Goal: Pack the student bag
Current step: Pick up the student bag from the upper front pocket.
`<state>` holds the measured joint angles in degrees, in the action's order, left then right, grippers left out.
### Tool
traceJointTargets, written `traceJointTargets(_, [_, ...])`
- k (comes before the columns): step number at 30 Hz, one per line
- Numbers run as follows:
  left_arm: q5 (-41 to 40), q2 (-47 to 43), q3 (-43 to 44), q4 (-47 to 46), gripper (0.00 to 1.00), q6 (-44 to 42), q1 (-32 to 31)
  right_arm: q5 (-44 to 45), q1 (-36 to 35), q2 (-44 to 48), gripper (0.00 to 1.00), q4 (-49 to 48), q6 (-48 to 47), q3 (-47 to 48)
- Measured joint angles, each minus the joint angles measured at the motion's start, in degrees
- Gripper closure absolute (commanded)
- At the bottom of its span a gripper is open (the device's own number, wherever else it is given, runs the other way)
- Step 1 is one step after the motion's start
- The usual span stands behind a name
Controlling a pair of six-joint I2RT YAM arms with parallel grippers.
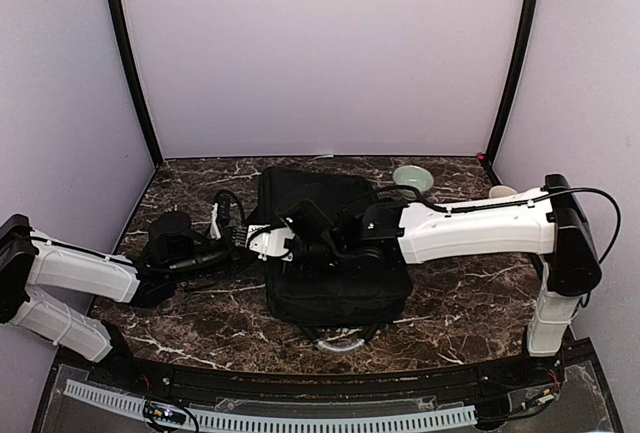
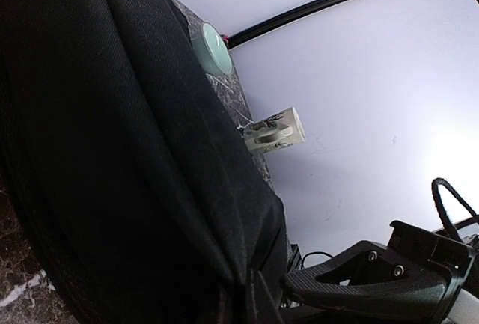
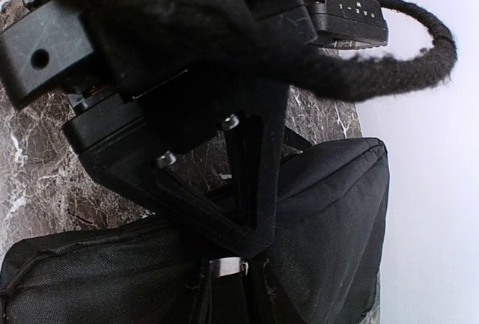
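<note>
The student bag (image 1: 335, 273), a large black fabric backpack, lies flat in the middle of the marble table, its grey looped handle (image 1: 340, 343) toward the near edge. My left gripper (image 1: 245, 245) is at the bag's left edge. In the left wrist view its jaws (image 2: 273, 288) are shut on a bunched fold of the bag's fabric (image 2: 135, 159), and only one finger (image 2: 359, 283) shows. My right gripper (image 1: 292, 243) reaches over the bag from the right. Its fingertips (image 3: 254, 248) are closed to a point on the silver zipper pull (image 3: 228, 266).
A pale green bowl (image 1: 413, 178) and a white patterned mug (image 2: 275, 131) stand at the table's back right, by the wall. The black gear and cable left of the bag are my left arm's own wrist and gripper. A braided black cable (image 3: 389, 58) loops over my right wrist.
</note>
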<state>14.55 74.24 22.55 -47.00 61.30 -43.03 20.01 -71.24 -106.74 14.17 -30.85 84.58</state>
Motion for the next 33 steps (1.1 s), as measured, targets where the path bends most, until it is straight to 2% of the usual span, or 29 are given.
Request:
traceJointTargets(5, [0.04, 0.0, 0.0, 0.0, 1.0, -0.2, -0.02, -0.48, 0.0, -0.09, 0.7, -0.98, -0.37, -0.74])
traceJointTargets(12, [0.15, 0.0, -0.11, 0.5, 1.0, -0.7, -0.28, -0.55, 0.17, 0.59, 0.65, -2.14, -1.36, -3.34])
traceJointTargets(18, [0.11, 0.0, -0.11, 0.52, 1.0, -0.7, -0.28, 0.0, 0.17, 0.61, 0.71, -3.3, -1.68, -3.93])
traceJointTargets(25, [0.11, 0.0, -0.11, 0.39, 1.0, -0.7, -0.28, 2.84, 0.17, 0.61, 0.84, -4.74, -1.38, -3.89])
traceJointTargets(29, [0.44, 0.0, -0.11, -0.11, 1.0, -0.68, -0.28, 2.8, 0.57, 0.61, 0.83, -4.33, -0.35, -2.47])
traceJointTargets(33, [0.87, 0.11, -0.11, -0.85, 1.0, -0.68, -0.28, 1.31, 0.94, 0.61, 0.75, -3.82, -0.22, -1.73])
